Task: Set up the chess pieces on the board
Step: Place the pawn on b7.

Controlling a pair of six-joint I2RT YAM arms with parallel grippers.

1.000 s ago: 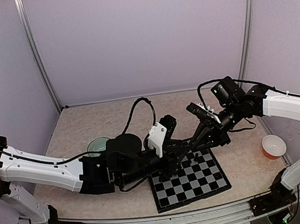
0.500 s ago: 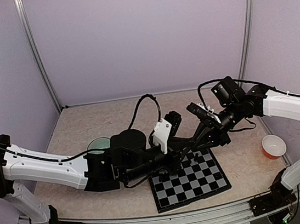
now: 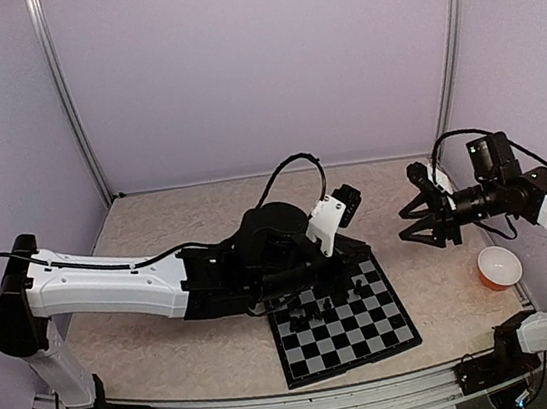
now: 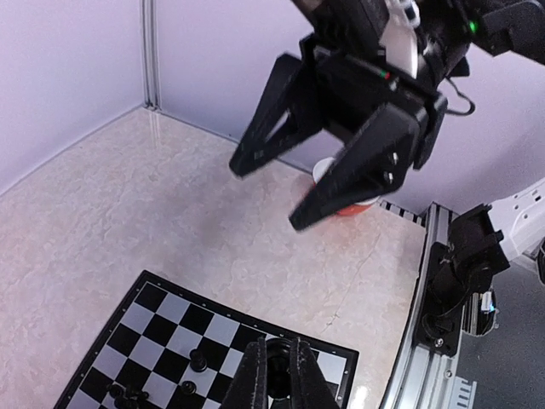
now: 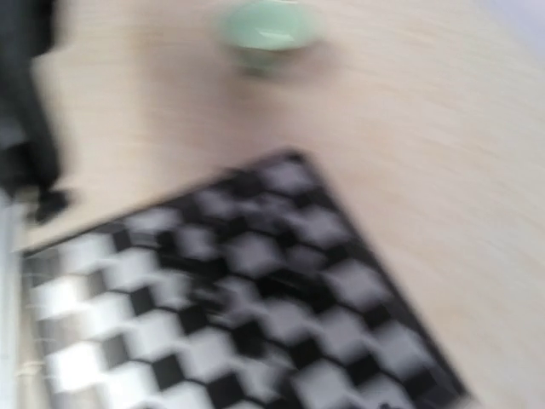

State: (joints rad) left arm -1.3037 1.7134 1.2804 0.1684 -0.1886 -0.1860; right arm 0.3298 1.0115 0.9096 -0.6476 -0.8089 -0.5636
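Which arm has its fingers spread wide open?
The right arm's fingers stand wide apart above the table; the left arm's fingers are close together over the board.

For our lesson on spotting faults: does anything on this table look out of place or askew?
Yes. The board lies turned at an angle to the near edge of the table. The chess pieces huddle in a loose clump toward the board's left side rather than standing in rows.

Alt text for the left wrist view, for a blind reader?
The left pincer, nearly closed on what looks like a dark piece, hangs over the board, where a few black pieces stand. Beyond, the right pincer hovers open before an orange cup.
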